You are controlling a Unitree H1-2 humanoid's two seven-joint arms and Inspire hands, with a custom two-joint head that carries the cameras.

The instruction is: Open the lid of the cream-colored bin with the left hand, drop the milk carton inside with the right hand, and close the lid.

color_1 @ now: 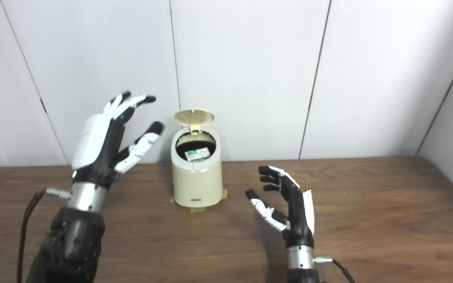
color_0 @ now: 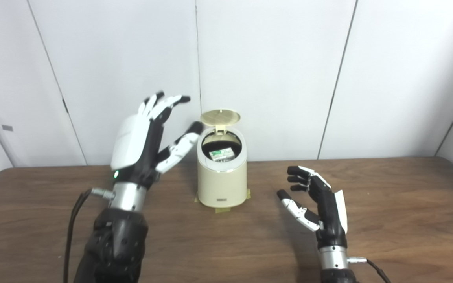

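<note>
The cream-colored bin [color_0: 221, 179] stands on the wooden table near its back edge. Its round lid [color_0: 220, 117] is tipped up and back, leaving the mouth uncovered. Inside lies the milk carton [color_0: 221, 153], green and white, partly in shadow. My left hand [color_0: 148, 137] is raised to the left of the bin, open, fingers spread, thumb close to the rim but touching nothing. My right hand [color_0: 315, 198] hovers low over the table to the right of the bin, open and holding nothing.
Tape tabs [color_0: 222, 210] hold the bin's base to the table [color_0: 387, 208]. White wall panels rise just behind the bin. A black cable [color_0: 71, 228] runs from my left wrist along the table's left side.
</note>
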